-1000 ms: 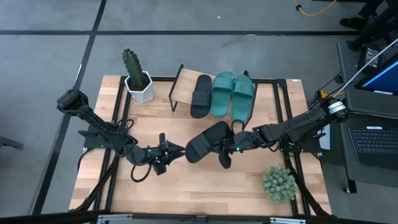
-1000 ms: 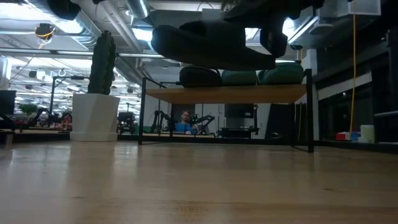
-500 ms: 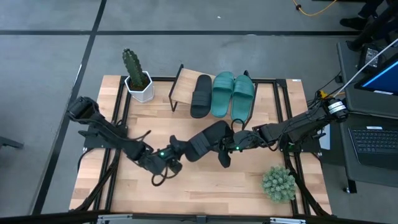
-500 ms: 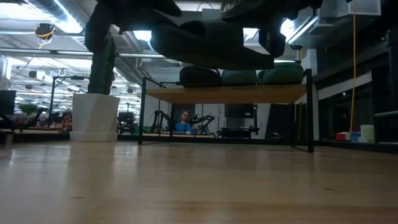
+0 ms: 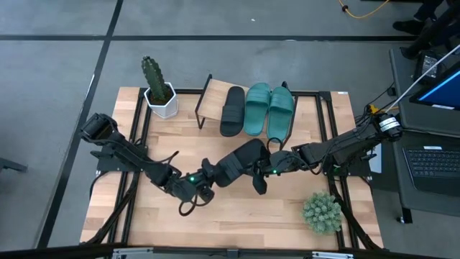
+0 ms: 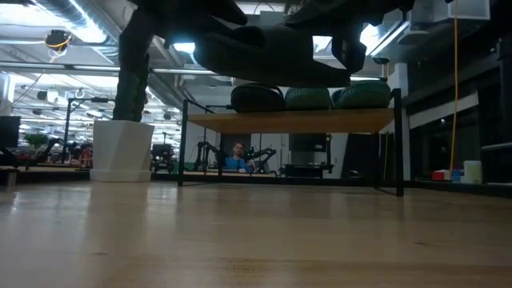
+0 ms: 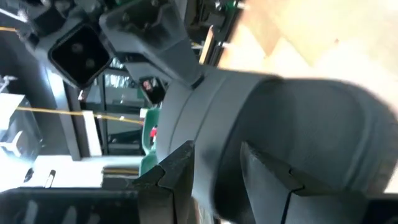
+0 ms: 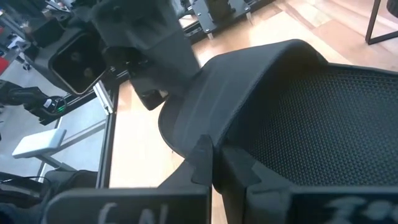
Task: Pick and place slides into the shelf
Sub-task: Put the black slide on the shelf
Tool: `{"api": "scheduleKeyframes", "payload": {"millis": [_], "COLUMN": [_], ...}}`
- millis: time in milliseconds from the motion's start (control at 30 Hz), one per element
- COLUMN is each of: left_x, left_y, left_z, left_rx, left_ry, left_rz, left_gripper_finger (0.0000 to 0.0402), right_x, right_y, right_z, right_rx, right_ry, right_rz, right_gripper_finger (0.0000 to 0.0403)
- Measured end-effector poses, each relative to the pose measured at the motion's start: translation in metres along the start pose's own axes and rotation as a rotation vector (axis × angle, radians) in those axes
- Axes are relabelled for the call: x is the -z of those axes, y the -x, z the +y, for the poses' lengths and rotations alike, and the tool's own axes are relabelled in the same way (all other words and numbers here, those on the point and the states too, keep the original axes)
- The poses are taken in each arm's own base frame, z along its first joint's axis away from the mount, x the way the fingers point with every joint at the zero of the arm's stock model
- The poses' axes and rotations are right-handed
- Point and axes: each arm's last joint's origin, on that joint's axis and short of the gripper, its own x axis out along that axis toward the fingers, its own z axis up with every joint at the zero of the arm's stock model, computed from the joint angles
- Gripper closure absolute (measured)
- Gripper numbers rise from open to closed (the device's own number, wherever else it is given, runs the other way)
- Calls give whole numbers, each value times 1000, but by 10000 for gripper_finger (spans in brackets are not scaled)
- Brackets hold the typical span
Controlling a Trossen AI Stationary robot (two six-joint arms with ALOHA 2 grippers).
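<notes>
One black slide (image 5: 241, 162) hangs in the air over the table's middle and shows from below in the low view (image 6: 272, 56). My right gripper (image 5: 264, 171) is shut on it, coming in from the right. My left gripper (image 5: 207, 181) is at the slide's left end, open, with a finger on either side of that end (image 7: 217, 155). The shelf (image 5: 208, 97) stands at the far edge. Another black slide (image 5: 232, 109) and two teal slides (image 5: 257, 108) (image 5: 282, 110) lie on its board, soles down. My right gripper pinches the black slide's side edge beside the strap (image 8: 205, 134) between both fingers. It comes nearly level from the table's right. The slide is lifted clear and tilted. My left gripper has the slide's left end (image 7: 217, 143) between its open fingers; whether they touch it, I cannot tell.
A cactus in a white pot (image 5: 158, 90) stands at the far left corner, beside the shelf. A small green bush (image 5: 321, 211) sits near the right front corner. A laptop (image 5: 431, 155) is off the table's right. Bare board lies along the near edge.
My left gripper has moved toward the table's right and come up to the left end of the lifted black slide, so its fingers now flank that end. My right gripper and the slide have stayed where they were.
</notes>
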Motion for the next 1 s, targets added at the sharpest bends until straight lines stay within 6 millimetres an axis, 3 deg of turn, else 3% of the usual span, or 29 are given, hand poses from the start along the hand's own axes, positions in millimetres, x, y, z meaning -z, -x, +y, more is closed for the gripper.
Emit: {"api": "scheduleKeyframes", "payload": {"millis": [433, 767, 1000], "left_x": [1, 6, 6], "left_y": [-3, -11, -11], "left_z": [1, 4, 4], "left_rx": [26, 29, 29], "left_ry": [3, 20, 21], "left_rz": [-40, -25, -24], "left_gripper_finger": [283, 367, 397], "right_x": [-1, 0, 0], "right_y": [0, 0, 0], "right_z": [0, 0, 0], "right_rx": [-5, 3, 2], "right_ry": [-2, -2, -2], "right_rz": [-8, -9, -9], "right_gripper_finger": [391, 391, 391]}}
